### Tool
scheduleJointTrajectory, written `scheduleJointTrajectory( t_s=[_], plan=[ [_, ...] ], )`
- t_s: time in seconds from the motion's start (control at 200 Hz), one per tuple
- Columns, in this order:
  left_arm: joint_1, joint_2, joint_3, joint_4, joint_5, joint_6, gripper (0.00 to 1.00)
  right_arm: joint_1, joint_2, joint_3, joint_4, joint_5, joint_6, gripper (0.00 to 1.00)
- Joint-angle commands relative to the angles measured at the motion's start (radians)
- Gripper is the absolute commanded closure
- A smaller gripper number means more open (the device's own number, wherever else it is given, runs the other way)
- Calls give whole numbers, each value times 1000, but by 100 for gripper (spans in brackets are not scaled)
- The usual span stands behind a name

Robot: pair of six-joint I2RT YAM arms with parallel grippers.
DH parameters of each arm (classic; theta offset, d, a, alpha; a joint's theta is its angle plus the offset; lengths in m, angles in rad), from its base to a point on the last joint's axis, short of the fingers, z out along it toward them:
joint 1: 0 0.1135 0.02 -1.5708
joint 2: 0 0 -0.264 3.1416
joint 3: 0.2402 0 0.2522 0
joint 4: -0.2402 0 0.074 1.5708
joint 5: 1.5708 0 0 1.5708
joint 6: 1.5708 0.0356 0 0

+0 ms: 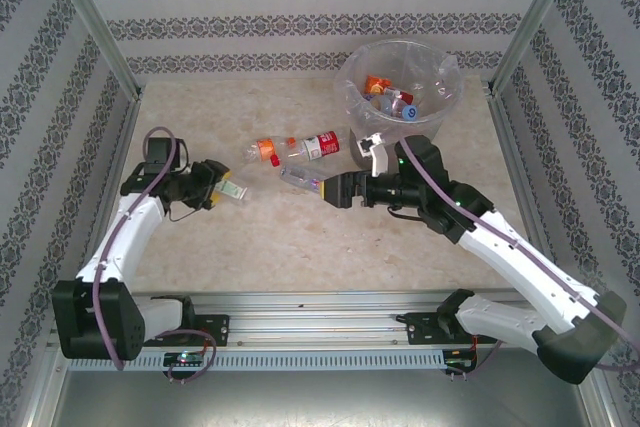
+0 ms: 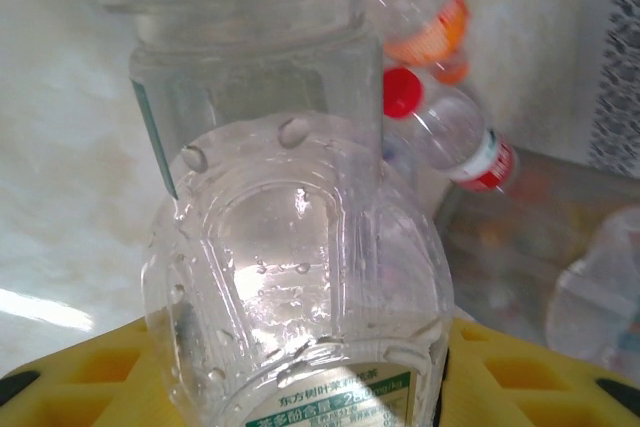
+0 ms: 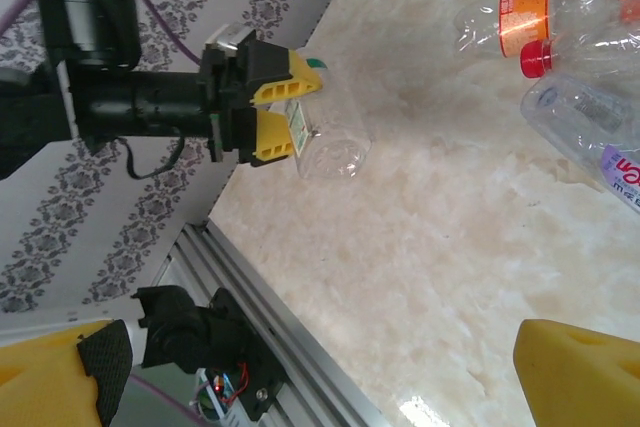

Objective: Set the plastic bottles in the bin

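Left fingers (image 3: 272, 137) clamped on clear green-label bottle (image 1: 233, 191), left of centre in overhead view, low over marble surface (image 1: 300, 247). Right fingers (image 3: 575, 372) spread wide, gripping nothing, tips high up, still well short of purple-label bottle (image 1: 300, 179) at frame centre. Orange-label bottle (image 1: 262, 152) and red-label bottle (image 1: 318, 144) lie just above it, side by side. Bin (image 1: 447, 107) upper right, clear bag liner, several bottles (image 1: 390, 97) already inside.

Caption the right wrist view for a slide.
Left tool grips a clear bottle; three other bottles lie on the marble table.
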Motion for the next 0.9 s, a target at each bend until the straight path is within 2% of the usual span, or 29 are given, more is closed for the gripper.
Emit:
scheduleJointTrajectory(
  t_s=[0.0, 0.14, 0.395, 0.689, 0.894],
  plan=[
    [-92, -18, 69, 94, 10, -155, 52, 27, 36, 1, 78, 73, 44, 2],
    [-192, -20, 100, 171, -5, -244, 52, 41, 97, 14, 116, 88, 64, 2],
    [-341, 14, 147, 232, -36, -299, 52, 44, 179, 57, 151, 94, 82, 2],
    [-422, 56, 178, 273, -45, -318, 52, 45, 242, 88, 178, 63, 91, 3],
    [-430, 63, 170, 325, -28, -333, 52, 45, 260, 100, 174, 59, 88, 6]
  ],
)
